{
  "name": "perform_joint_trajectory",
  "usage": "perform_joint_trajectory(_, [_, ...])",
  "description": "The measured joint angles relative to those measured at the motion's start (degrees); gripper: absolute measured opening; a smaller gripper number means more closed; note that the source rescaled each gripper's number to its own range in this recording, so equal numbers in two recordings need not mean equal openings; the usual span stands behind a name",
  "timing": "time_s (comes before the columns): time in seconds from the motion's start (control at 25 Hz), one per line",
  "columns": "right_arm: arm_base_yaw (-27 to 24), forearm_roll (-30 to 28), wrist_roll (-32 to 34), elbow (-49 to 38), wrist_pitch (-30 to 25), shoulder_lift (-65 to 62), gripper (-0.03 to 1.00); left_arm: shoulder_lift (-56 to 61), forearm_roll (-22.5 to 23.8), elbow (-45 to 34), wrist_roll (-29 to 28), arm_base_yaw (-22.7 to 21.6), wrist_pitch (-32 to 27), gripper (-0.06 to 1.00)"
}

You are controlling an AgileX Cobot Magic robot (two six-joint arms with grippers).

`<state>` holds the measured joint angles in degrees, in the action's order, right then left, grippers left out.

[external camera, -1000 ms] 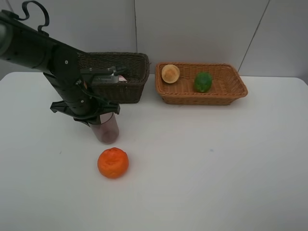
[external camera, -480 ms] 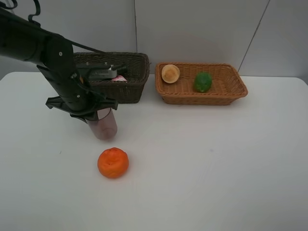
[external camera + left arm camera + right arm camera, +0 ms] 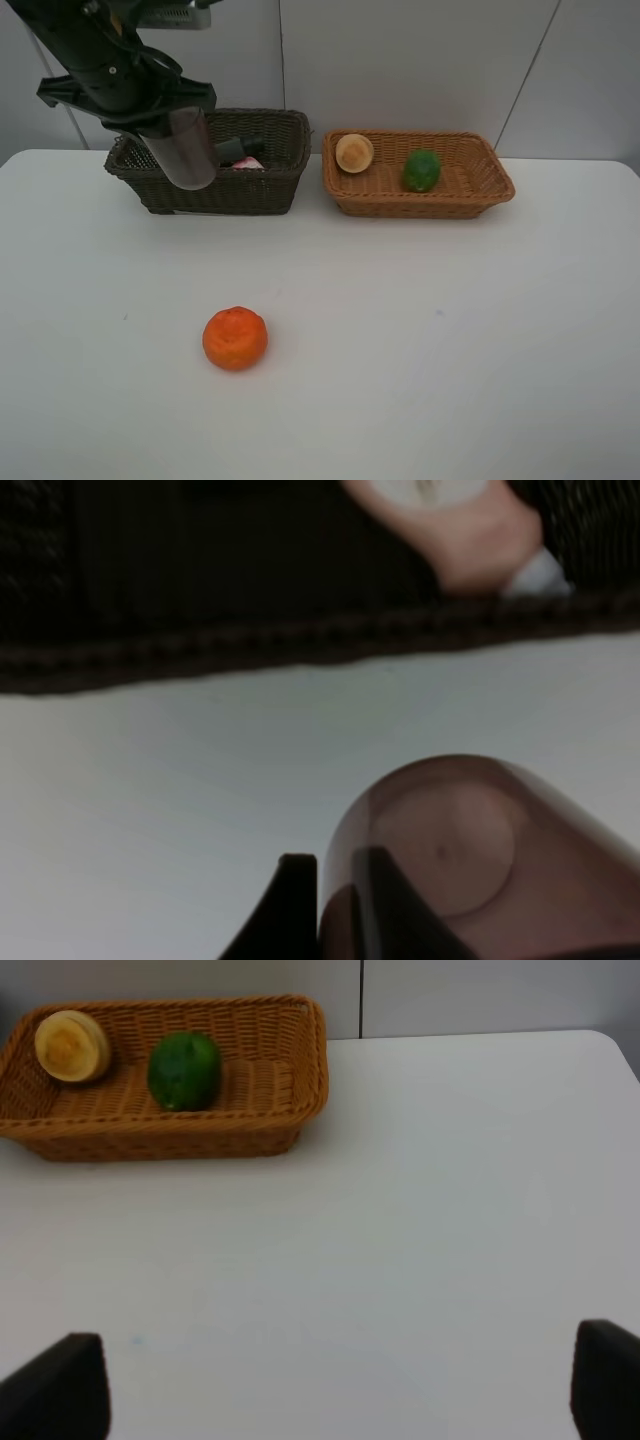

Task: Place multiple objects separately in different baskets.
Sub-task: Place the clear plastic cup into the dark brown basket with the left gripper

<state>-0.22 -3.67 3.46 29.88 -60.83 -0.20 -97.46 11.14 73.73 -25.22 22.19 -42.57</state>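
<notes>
My left gripper (image 3: 168,112) is shut on the translucent mauve cup (image 3: 190,150) and holds it in the air at the front left of the dark brown basket (image 3: 225,192). In the left wrist view the cup (image 3: 470,860) hangs over the white table just short of that basket's rim (image 3: 300,650). A pink bottle (image 3: 248,162) and a dark green pump bottle (image 3: 240,148) lie inside. The tan basket (image 3: 420,206) holds the peach (image 3: 354,152) and the lime (image 3: 422,170). The tangerine (image 3: 235,338) sits alone on the table. My right gripper (image 3: 335,1390) is open and empty, well short of the tan basket (image 3: 250,1130).
The white table (image 3: 450,330) runs back to a grey wall just behind both baskets. The two baskets stand side by side with a narrow gap between them. The right arm does not show in the exterior high view.
The left arm has lifted the cup off the table beside the tangerine and carried it up and back toward the dark basket. The tangerine and the fruit in the tan basket have not moved.
</notes>
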Motion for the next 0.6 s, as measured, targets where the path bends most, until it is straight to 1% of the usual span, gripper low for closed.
perform_joint_trajectory(0.12, [0.00, 0.00, 0.00, 0.00, 0.00, 0.00, 1.00, 0.00, 4.50, 3.50, 0.00, -2.95, 0.09, 0.00])
perform_joint_trajectory(0.16, [0.00, 0.00, 0.00, 0.00, 0.00, 0.00, 1.00, 0.00, 6.14, 4.07, 0.00, -4.19, 1.17, 0.00])
perform_joint_trajectory(0.36, [0.00, 0.00, 0.00, 0.00, 0.00, 0.00, 1.00, -3.04, 12.56, 4.67, 0.00, -9.98, 8.34, 0.00])
perform_joint_trajectory(0.6, [0.00, 0.00, 0.00, 0.00, 0.00, 0.00, 1.00, -10.12, 17.04, 4.67, -0.13, -12.84, 16.24, 0.00])
